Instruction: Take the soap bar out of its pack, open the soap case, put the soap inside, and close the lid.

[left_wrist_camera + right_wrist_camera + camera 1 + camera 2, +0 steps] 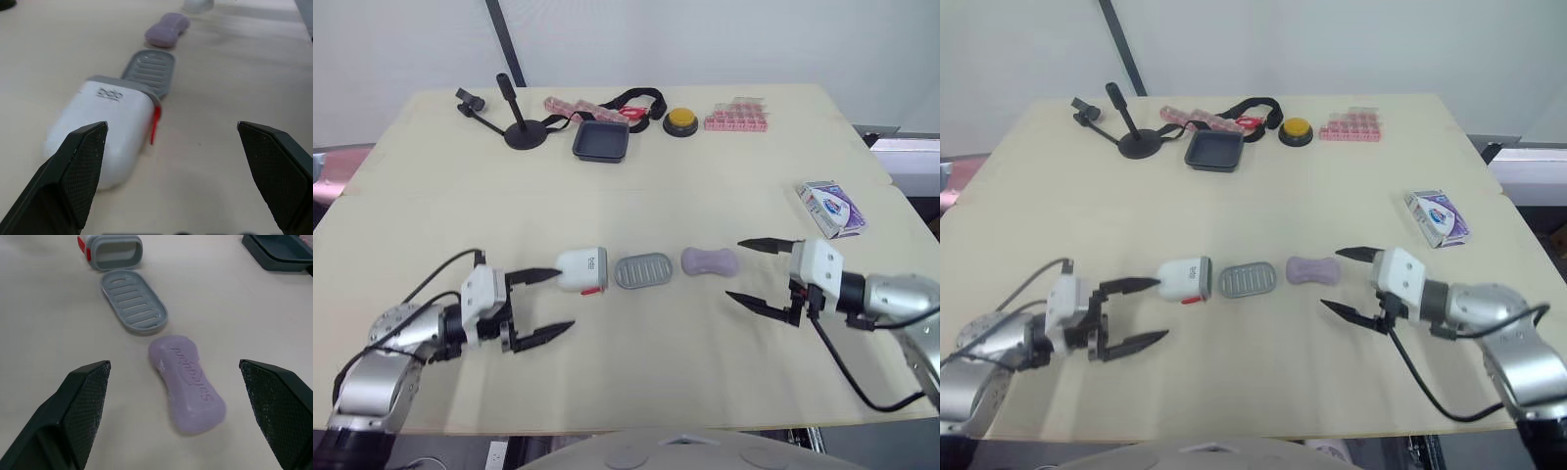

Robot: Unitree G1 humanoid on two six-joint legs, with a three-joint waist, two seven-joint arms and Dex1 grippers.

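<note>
R tool [734, 269] spread; wrist cam: soap [190, 384] embossed.

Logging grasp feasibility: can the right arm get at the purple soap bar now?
Probably yes: the right gripper is open and pointed at the purple soap bar, nothing between them; the grey case tray lies beyond.

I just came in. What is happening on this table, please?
A two-armed robot is packing soap into a case. The purple soap bar lies bare on the table, and its pack sits off to the right. The white soap case lies on its side with its mouth open, its grey ribbed tray beside it. The left gripper is open at the case and the right gripper is open at the soap. Neither holds anything.
</note>
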